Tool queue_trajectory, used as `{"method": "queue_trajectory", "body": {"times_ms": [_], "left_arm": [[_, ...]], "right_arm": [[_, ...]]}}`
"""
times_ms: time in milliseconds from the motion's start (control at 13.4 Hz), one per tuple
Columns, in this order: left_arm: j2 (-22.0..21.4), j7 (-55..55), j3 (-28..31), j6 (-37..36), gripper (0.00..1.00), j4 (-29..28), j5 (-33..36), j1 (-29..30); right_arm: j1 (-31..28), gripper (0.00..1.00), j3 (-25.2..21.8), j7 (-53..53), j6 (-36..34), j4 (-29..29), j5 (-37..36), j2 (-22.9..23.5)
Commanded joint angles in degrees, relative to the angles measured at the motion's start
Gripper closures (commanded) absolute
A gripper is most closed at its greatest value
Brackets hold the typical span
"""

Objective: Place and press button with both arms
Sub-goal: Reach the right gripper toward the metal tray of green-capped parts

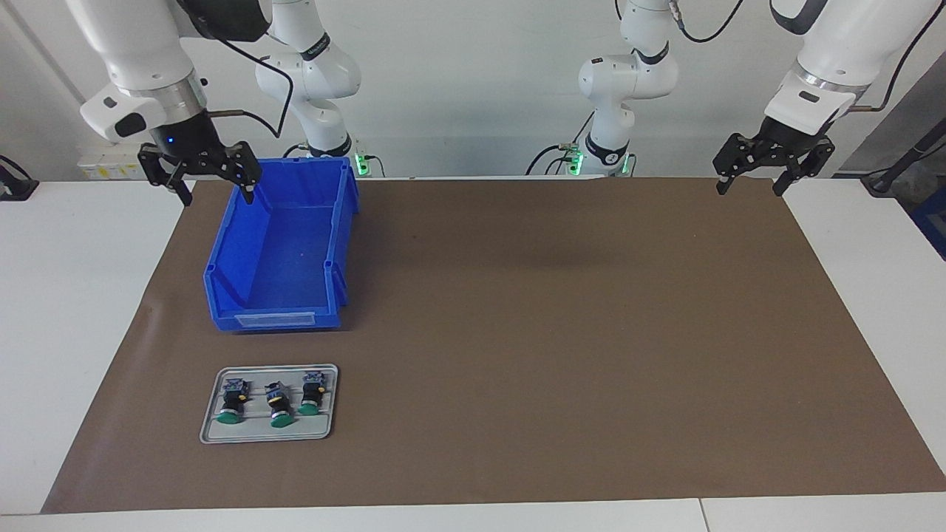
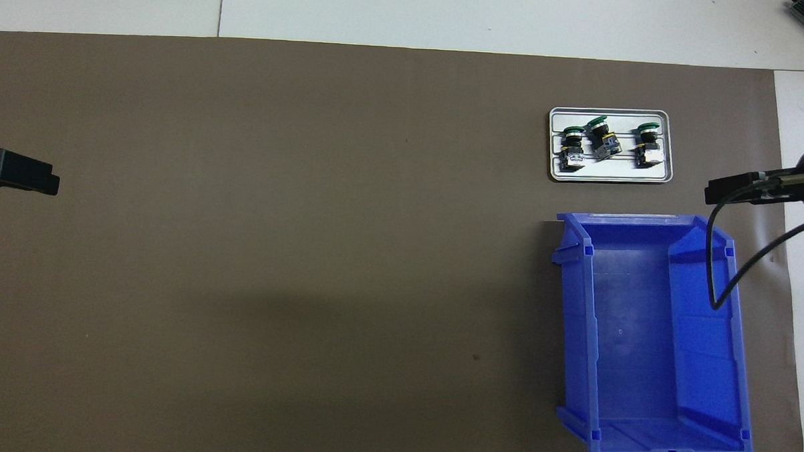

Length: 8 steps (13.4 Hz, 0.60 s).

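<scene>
A: Where are your buttons?

B: You have three on the grey tray (image 1: 323, 428), lower left of the facing view, upper right of the overhead view. The buttons (image 1: 270, 403) lie on their sides, side by side, green caps pointing away from the robots. The tray sits on the brown mat (image 1: 554, 332), just beside the blue bin (image 1: 222, 284).

A: And your end effectors?

B: Your right end effector (image 1: 216, 193) hangs at upper left of the facing view, high above the bin's end nearest the tray, fingers spread, pinching nothing. Your left end effector (image 1: 749, 187) hangs at upper right, high above the side of the mat away from the bin, fingers likewise spread and bare.
</scene>
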Motion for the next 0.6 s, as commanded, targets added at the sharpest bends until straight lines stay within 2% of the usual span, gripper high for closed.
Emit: {"method": "queue_trajectory", "body": {"times_ms": [0,299,524], "left_arm": [[-1.8,-0.2,-0.5,0.7,0.00,-2.2,-0.7,0.9],[-1.8,-0.2,-0.5,0.7,0.00,-2.2,-0.7,0.9],[-1.8,-0.2,-0.5,0.7,0.00,-2.2,-0.7,0.9]], "right_arm": [[-1.6,0.00,0.2,-6.0,8.3,2.5,1.2,7.9],[-1.5,0.00,0.2,-7.0,24.6,3.0,0.7,19.6],[-1.0,0.00,0.3,-9.9,32.8,2.9,0.9,24.9]]}}
